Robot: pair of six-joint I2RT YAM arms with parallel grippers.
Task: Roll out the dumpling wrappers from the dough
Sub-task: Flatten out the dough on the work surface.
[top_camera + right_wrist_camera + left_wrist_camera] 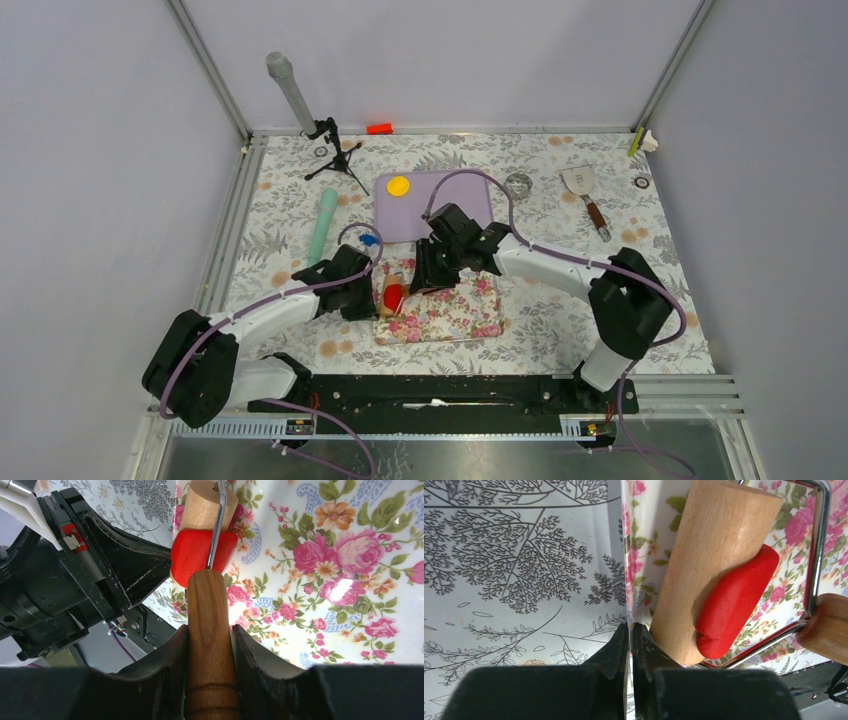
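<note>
The left end effector (630, 645) is closed right down, its two fingers pinching the left edge of the floral mat (455, 312) and pinning it to the tabletop (560, 215). The right end effector (209, 640) is clamped partway closed around the dark wooden handle (210, 605) of a small hand roller (405, 283), one finger pressed against each side of it. A bent wire frame (216, 525) joins that handle to the pale wooden drum (709, 555), which lies across the mat near its left edge. The dough (734, 600) is bright red and sits alongside the drum, touching it, squeezed into a thick, rounded log. From the left wrist it bulges out along the drum's lower side, and from the right wrist it spreads to both sides of the wire. It lies on the mat's left part, just beside the left fingers. Farther back on the tabletop, well apart from both arms' work, a yellow wrapper (398, 186) lies flat at the far-left corner of a lavender board (455, 200) (a small round disc, cleanly cut). A mint rolling pin (323, 225) lies left of the board, and a spatula (585, 192) lies towards the right rear.
</note>
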